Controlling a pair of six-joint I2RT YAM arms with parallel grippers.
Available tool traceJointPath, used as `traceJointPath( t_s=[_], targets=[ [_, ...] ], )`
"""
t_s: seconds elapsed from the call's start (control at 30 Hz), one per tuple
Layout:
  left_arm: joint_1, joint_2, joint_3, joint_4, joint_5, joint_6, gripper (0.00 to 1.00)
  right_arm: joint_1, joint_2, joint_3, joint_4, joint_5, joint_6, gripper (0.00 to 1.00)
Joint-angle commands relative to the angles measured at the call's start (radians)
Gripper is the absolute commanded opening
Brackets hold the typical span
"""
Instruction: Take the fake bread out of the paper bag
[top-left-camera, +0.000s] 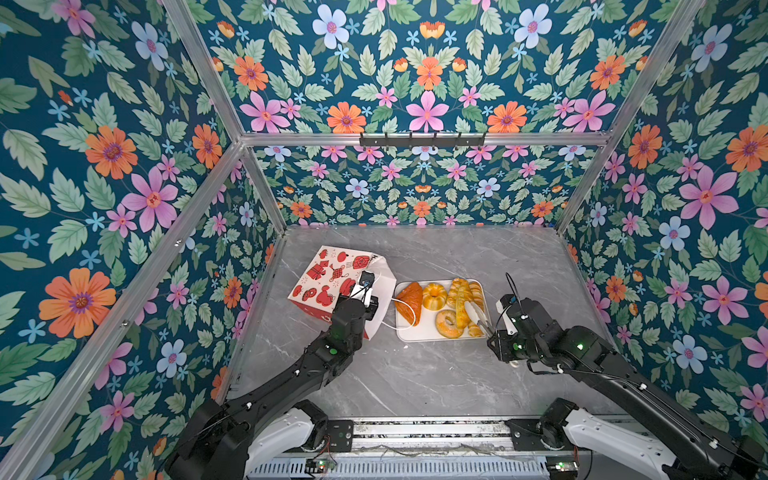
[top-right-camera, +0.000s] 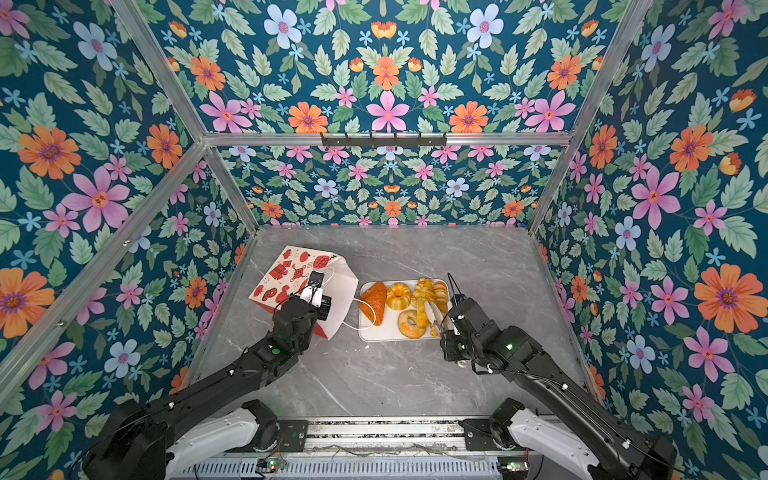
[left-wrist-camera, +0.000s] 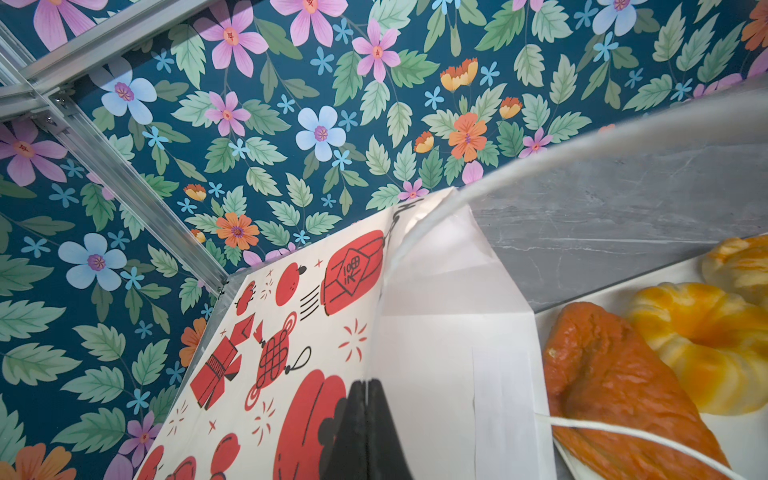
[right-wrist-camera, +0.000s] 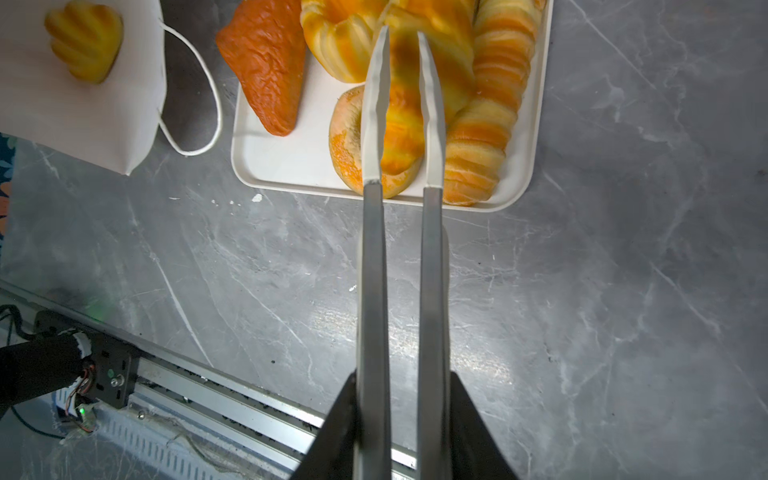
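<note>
Left gripper (left-wrist-camera: 365, 392) pinches paper bag (left-wrist-camera: 286, 328); right gripper (right-wrist-camera: 403, 384) clamps tongs (right-wrist-camera: 372, 270), perhaps touching fake bread (right-wrist-camera: 494, 75); marble tabletop (right-wrist-camera: 602, 311), floral walls (top-left-camera: 428, 83).

Bright, even light from above; shadows soft; pale glare on the table (right-wrist-camera: 324, 324) toward 6 o'clock; the paper bag (left-wrist-camera: 436, 353) has its cord handle (left-wrist-camera: 582, 153) blurred; top views bend at the edges.
</note>
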Motion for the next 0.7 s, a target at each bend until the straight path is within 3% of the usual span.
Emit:
traceJointPath(
  t_s=[0.0,0.3,0.67],
  targets=[
    [0.001,-0.003,0.008,0.005,0.006,-0.006,0.0,-0.001,0.035,-0.004,0.059,-0.002,-0.005,0.3],
    [0.001,-0.009,0.006,0.001,0.011,-0.011,0.0,0.001,0.099,0.018,0.112,-0.03,-0.034,0.29],
    [0.001,0.001,0.021,-0.005,0.027,0.002,0.0,0.0,0.023,0.025,0.121,0.025,-0.03,0.29]
  ],
)
